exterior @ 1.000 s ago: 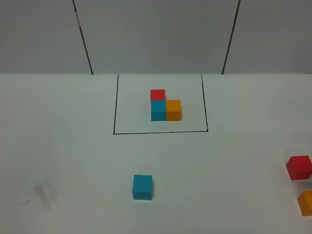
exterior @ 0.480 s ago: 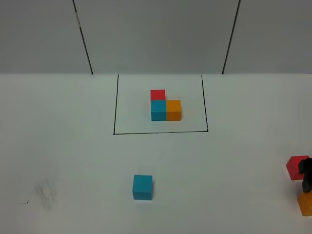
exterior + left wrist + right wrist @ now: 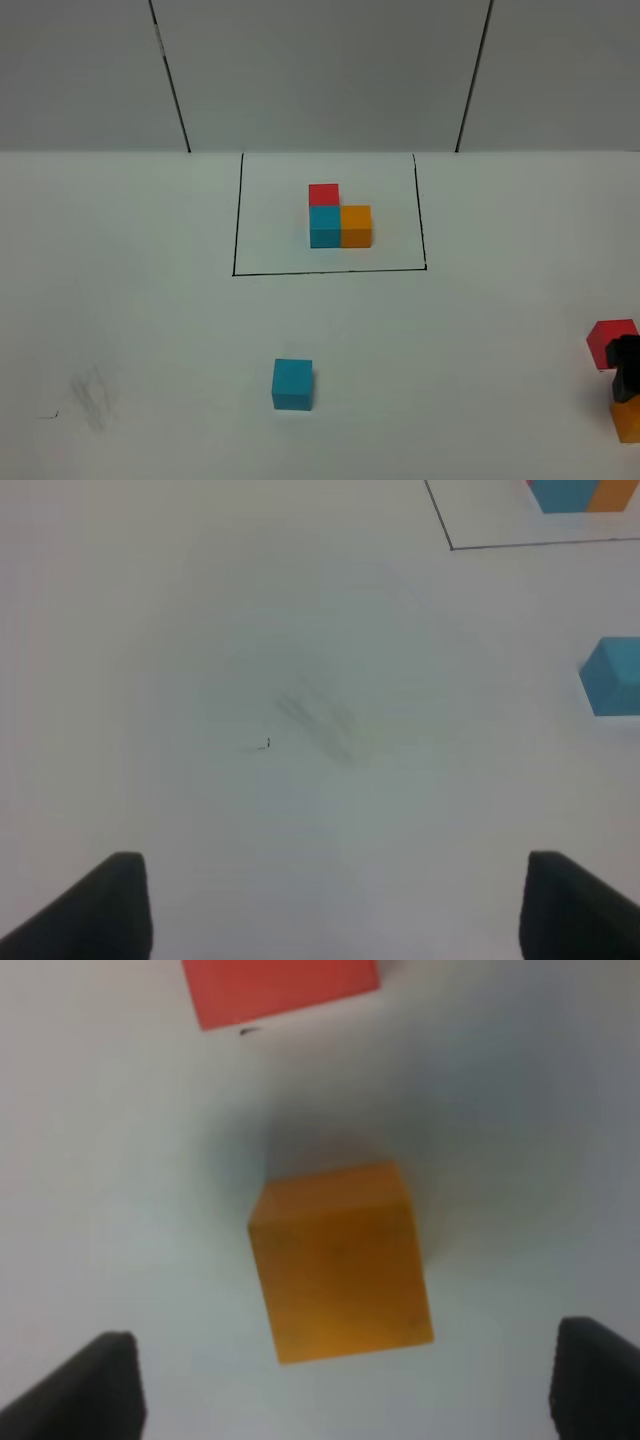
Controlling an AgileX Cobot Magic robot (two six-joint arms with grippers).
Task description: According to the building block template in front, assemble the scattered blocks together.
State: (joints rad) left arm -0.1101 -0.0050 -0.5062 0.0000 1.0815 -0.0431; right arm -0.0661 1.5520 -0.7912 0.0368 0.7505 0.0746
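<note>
The building block template (image 3: 324, 226) is a red, cyan and orange cube cluster inside a black drawn rectangle (image 3: 330, 270) at the table's middle back. The loose cyan cube (image 3: 292, 384) sits in front of it and also shows in the left wrist view (image 3: 612, 676). The loose red cube (image 3: 606, 340) and loose orange cube (image 3: 627, 420) sit at the right edge. My right gripper (image 3: 626, 368) hovers there, open, its jaws wide on either side of the orange cube (image 3: 340, 1260), with the red cube (image 3: 280, 988) beyond. My left gripper (image 3: 340, 910) is open and empty over bare table.
A faint grey smudge (image 3: 92, 395) marks the white table at the front left and shows in the left wrist view (image 3: 320, 715). A grey panelled wall (image 3: 320, 70) stands behind the table. The template's corner shows in the left wrist view (image 3: 575, 492).
My right gripper has come into view at the right edge and come down above the orange cube. The cubes have not moved.
</note>
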